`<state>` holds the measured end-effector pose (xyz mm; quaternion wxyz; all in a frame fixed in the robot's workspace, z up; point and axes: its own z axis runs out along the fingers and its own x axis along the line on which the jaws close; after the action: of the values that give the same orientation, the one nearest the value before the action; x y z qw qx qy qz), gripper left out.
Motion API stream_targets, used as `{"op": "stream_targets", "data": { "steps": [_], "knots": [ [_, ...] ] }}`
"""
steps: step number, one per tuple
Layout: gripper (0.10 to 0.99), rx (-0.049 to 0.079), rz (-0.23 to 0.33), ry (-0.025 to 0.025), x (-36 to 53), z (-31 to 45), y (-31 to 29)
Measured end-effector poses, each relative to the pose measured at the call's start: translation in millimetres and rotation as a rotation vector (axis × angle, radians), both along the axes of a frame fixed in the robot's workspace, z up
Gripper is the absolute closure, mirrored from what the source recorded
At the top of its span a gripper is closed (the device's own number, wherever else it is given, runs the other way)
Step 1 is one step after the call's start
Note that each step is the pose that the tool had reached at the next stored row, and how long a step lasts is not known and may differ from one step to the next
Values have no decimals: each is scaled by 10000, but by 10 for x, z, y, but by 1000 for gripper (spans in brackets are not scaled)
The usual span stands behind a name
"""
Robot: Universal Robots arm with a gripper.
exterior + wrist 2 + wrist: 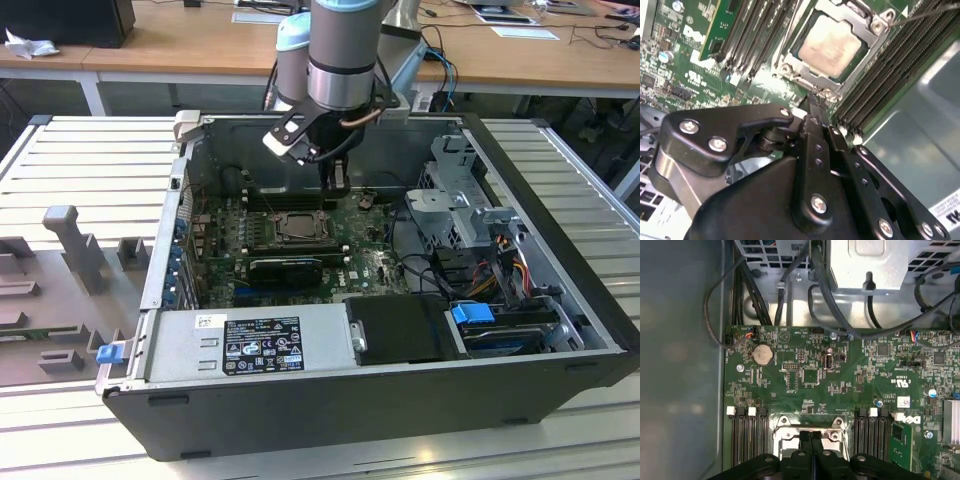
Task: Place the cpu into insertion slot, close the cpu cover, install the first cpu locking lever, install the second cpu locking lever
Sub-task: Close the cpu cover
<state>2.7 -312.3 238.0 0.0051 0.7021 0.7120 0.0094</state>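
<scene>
The gripper (336, 180), fingers pressed together on nothing visible, hung at centre frame in the exterior view, its tip just above the insertion slot (300, 226). The cpu (828, 44) lay seated there, and the cpu cover (802, 75) appeared closed over it.

Memory slots (752, 35) close beside cpu cover (860, 20)

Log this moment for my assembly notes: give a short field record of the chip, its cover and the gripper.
chip: silver-grey square metal-topped chip, seated on the green circuit board, top showing through the cover's window
cover: thin silver metal frame cover, lying flat around the chip
gripper: black gripper, tips at the cover's edge
jaws: closed together, nothing seen between them
</scene>
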Motion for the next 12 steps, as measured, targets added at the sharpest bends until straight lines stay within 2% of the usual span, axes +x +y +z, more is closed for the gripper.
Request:
{"op": "stream_targets", "data": {
  "steps": [3,5,7,12],
  "knots": [
    [980,6,114,2,-43,-67,-2],
    [980,6,163,2,-155,-86,-2],
    [980,6,189,3,-225,-116,-2],
    [980,6,435,14,-287,-215,-6]
  ]
}}
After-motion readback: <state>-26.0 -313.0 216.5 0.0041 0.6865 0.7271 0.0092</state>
